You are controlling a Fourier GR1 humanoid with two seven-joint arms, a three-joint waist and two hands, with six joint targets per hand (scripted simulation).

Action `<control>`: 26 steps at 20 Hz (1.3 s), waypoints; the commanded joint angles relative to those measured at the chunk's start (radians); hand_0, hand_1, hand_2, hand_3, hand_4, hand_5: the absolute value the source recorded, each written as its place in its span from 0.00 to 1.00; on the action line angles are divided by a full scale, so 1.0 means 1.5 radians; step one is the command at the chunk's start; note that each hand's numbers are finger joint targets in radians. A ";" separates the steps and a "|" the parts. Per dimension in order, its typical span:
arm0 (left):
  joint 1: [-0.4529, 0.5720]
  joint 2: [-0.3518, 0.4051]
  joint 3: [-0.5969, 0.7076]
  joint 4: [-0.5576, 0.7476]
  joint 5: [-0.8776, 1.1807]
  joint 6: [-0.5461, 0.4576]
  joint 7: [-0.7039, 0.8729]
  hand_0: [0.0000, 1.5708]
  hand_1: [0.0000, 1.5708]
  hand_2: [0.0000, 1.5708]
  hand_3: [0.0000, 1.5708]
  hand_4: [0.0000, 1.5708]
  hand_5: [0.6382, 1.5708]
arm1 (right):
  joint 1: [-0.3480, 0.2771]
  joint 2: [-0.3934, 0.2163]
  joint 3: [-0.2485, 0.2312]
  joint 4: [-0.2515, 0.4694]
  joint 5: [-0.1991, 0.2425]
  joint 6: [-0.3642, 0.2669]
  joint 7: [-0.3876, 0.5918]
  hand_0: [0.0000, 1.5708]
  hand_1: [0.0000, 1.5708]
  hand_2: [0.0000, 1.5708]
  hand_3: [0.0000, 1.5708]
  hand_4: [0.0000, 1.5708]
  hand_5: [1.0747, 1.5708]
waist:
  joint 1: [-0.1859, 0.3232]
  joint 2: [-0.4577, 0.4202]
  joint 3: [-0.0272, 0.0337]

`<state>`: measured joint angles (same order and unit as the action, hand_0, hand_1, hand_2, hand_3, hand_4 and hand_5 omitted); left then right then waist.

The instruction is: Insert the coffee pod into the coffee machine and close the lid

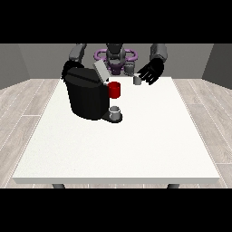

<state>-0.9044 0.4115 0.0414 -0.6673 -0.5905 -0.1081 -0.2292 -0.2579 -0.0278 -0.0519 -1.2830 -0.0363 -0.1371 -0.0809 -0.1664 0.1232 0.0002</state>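
A black coffee machine (86, 97) stands on the white desk (136, 145), on the part of the desk toward the view's left and toward the robot. Its grey lid (100, 70) is raised, tilted up and back from the machine's top. A red part (114, 89) juts from the machine's front on the side toward the view's right, and below it a small grey cup (115, 110) sits on the machine's dark base plate.

To the view's right of the coffee machine, near the desk's far edge, the robot hand at the view's right (151, 72) hangs with its dark fingers spread and relaxed, grasping nothing. A small light-grey coffee pod (137, 80) sits just beside that robot hand, on its side toward the machine; whether the fingers touch it cannot be told. The pod lies well apart from the machine's open top.

The robot hand at the view's left (68, 69) shows only as a dark shape behind the coffee machine's upper corner, mostly hidden by the machine, so I cannot tell whether it is released or clenched.
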 commanded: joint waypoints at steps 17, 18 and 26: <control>-0.142 0.030 0.050 0.013 -0.002 -0.019 0.050 0.81 0.81 0.85 0.81 0.33 1.00 | -0.050 0.009 0.033 -0.066 0.021 -0.019 0.033 0.00 0.00 0.00 0.00 0.33 1.00 | -0.071 0.061 0.0000; -0.153 0.046 0.051 0.009 -0.007 -0.024 0.057 0.82 0.82 0.85 0.80 0.33 1.00 | -0.045 -0.016 0.008 -0.057 -0.004 0.011 0.029 0.00 0.00 0.00 0.00 0.32 1.00 | -0.075 0.061 0.0001; -0.174 0.041 0.050 0.021 -0.018 -0.028 0.072 0.84 0.84 0.85 0.78 0.31 1.00 | -0.049 -0.012 0.001 -0.054 0.006 -0.009 0.005 0.00 0.00 0.00 0.00 0.33 1.00 | -0.080 0.089 0.0001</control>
<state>-1.1570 0.4597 0.1177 -0.6412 -0.6116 -0.1272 -0.1166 -0.3385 -0.0384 -0.0266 -1.3764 -0.0122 -0.1546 -0.0469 -0.2899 0.2374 0.0002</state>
